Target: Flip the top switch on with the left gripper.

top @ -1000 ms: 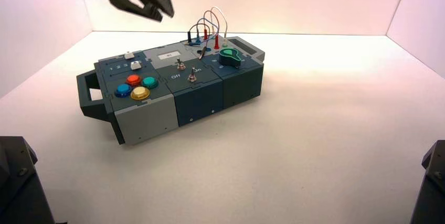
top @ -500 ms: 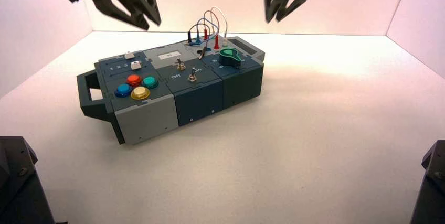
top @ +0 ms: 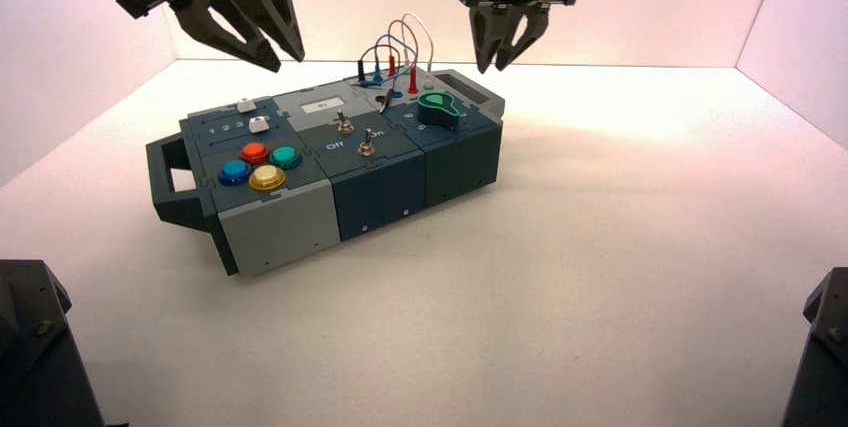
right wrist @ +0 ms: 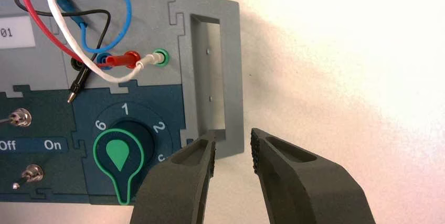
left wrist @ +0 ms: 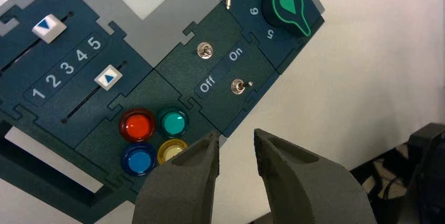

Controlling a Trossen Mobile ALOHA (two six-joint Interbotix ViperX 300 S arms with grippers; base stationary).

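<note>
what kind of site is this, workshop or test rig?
Likely a robotics test rig: a practice box with coloured buttons, toggle switches and plug-in wires sits between plain pale walls, with two robot pincers above.

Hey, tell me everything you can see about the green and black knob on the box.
The knob is teardrop-shaped, plastic by its look: dark, with a green outline and a solid green drop on top. It sits on a dark blue panel near the box's right end, ringed by white numbers. Its narrow tip points directly away from the 1. Nothing touches it: the left gripper hovers above the box's front edge, the right gripper near its right end.
</note>
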